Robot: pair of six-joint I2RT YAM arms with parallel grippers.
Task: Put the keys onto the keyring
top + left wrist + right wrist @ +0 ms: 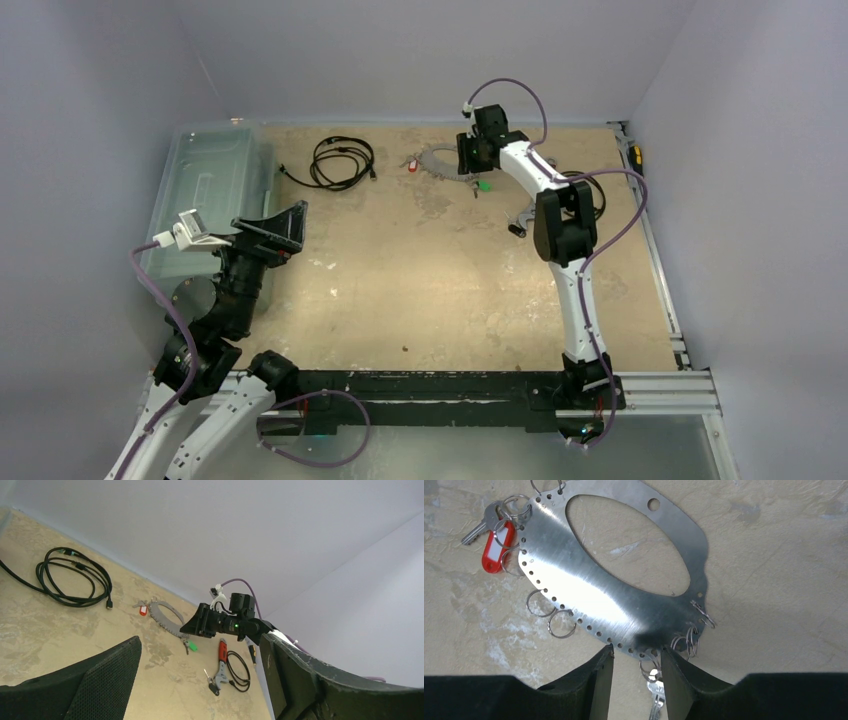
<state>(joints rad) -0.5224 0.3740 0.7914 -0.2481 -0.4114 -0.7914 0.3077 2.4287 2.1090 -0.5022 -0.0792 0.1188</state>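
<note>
The keyring [589, 595] is a flat grey metal hoop with holes along its edge and several small split rings, lying at the table's far side [438, 160]. A red-tagged key [494, 545] hangs on its far left edge. My right gripper [636, 652] is open, its fingertips at the hoop's near edge. A silver key [655, 690] on a split ring lies between the fingers; its green tag [484, 185] shows from above. A black-tagged key [214, 686] lies loose beside the wrench. My left gripper [275, 230] is open, empty and raised at the left, far from the hoop.
A coiled black cable [340, 160] lies left of the hoop. A red-handled wrench [221, 662] and a second black cable [239, 670] lie to the hoop's right. A clear plastic bin [210, 190] stands at the left edge. A screwdriver [634, 155] lies by the right rail.
</note>
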